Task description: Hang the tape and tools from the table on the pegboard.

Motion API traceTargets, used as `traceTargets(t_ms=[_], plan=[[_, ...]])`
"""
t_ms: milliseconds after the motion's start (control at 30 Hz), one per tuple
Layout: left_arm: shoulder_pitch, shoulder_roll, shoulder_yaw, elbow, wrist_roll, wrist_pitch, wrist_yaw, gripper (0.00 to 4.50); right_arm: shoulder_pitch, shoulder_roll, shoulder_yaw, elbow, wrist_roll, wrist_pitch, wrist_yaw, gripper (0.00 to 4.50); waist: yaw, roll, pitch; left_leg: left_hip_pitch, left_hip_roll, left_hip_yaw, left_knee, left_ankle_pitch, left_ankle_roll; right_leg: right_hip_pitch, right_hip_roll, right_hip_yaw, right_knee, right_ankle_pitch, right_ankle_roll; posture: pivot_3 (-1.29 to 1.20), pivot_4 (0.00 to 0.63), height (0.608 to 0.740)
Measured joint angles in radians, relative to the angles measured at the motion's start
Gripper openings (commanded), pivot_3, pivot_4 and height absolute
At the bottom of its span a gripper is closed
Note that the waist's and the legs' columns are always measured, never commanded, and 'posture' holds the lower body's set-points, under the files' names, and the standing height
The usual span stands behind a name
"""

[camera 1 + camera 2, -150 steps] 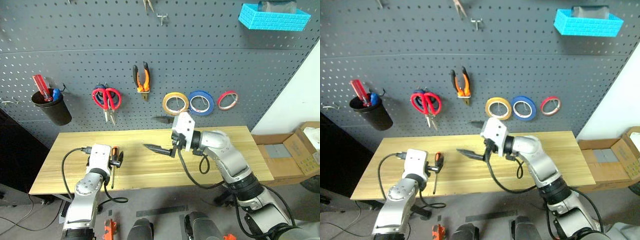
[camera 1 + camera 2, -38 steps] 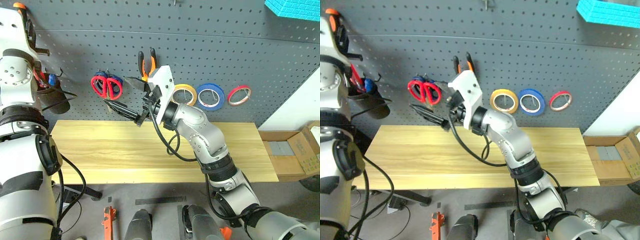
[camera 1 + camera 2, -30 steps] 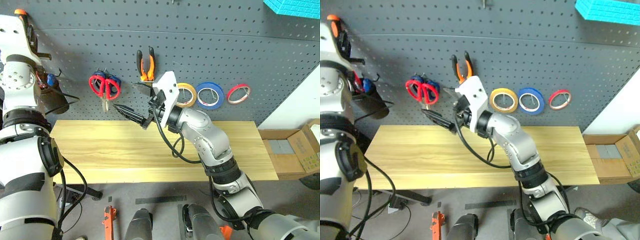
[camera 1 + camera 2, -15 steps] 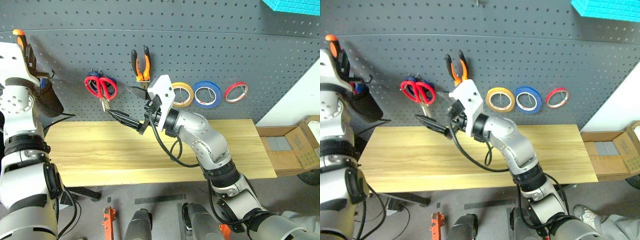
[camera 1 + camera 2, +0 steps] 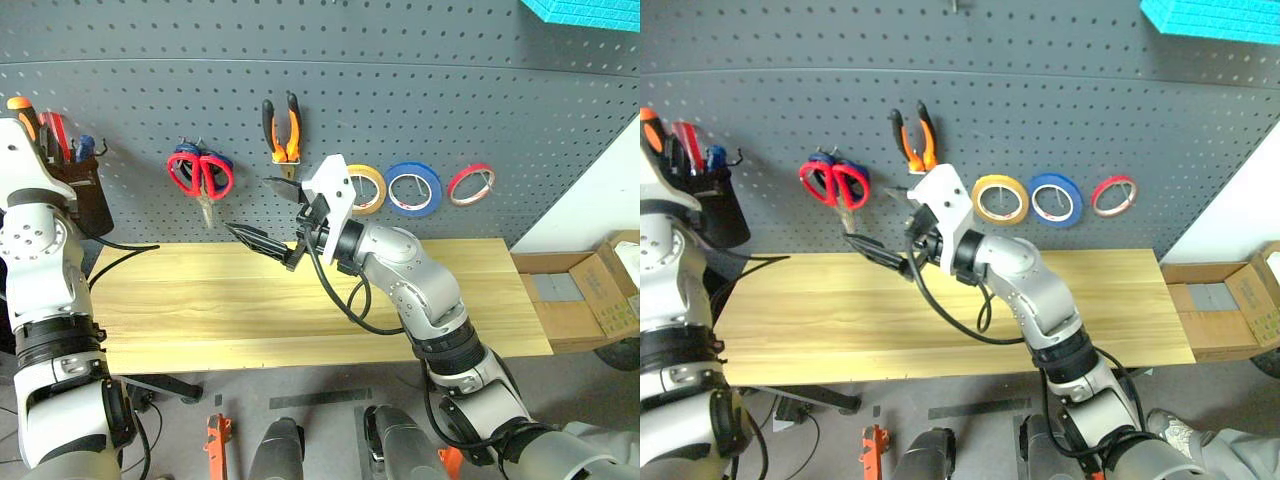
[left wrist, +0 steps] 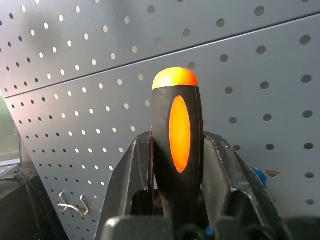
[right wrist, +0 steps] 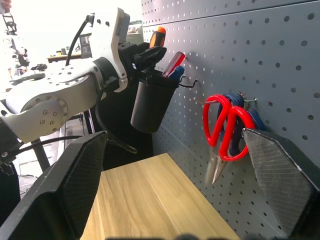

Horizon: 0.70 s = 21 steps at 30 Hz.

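Screwdriver (image 6: 176,145) pinched between left gripper (image 6: 176,165) fingers, black cup (image 7: 150,105) just below them on pegboard (image 5: 420,110). Right gripper (image 5: 262,215) spread wide, empty, red-handled scissors (image 5: 201,175) hanging just beyond.

A white wall (image 5: 600,200) is showing to the right of the dark panel. A grey floor (image 5: 320,400) is stretching below, with open cardboard boxes (image 5: 585,300) sitting on it at the right. A bright blue bin (image 5: 1205,20) is hanging high up. Even light is falling across everything.
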<state>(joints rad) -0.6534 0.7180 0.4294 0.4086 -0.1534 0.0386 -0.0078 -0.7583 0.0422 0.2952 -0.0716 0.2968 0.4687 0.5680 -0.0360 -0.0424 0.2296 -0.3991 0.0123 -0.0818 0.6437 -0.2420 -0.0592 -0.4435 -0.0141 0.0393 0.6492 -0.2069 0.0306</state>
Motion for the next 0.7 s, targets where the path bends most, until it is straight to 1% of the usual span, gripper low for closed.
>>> traceTargets(t_ms=[233,533,667,700], plan=[[0.000,0.000,0.000,-0.001,0.000,0.004,-0.001,4.45,0.000,-0.006,0.000,0.000,0.000,0.000,0.000,4.50,0.004,0.000,0.000,0.000,0.000,0.000,0.001,0.000,0.000,0.000,0.000,0.000,0.000,0.000,0.000,0.02,0.222,0.740],[-0.001,0.000,0.001,-0.006,-0.001,0.012,-0.003,4.48,0.000,-0.015,0.000,0.000,0.000,0.000,0.001,4.50,0.004,0.000,0.000,0.000,0.000,0.000,0.001,0.000,0.000,0.000,0.000,0.000,0.000,0.000,0.000,0.03,0.214,0.740],[0.066,-0.016,0.011,-0.120,-0.009,0.058,-0.005,4.48,0.008,-0.077,-0.004,-0.005,-0.001,0.000,0.020,4.50,0.005,-0.001,-0.001,0.000,0.000,0.000,0.000,0.000,0.000,0.000,-0.001,0.000,0.000,0.000,0.000,0.05,0.189,0.740],[0.108,-0.035,0.019,-0.198,-0.028,0.087,-0.006,4.48,0.033,-0.110,-0.009,-0.031,-0.001,0.000,0.030,4.50,0.006,-0.001,-0.001,0.000,0.000,0.000,0.000,0.000,0.000,0.001,-0.001,0.000,-0.001,0.000,0.000,0.05,0.185,0.740]])
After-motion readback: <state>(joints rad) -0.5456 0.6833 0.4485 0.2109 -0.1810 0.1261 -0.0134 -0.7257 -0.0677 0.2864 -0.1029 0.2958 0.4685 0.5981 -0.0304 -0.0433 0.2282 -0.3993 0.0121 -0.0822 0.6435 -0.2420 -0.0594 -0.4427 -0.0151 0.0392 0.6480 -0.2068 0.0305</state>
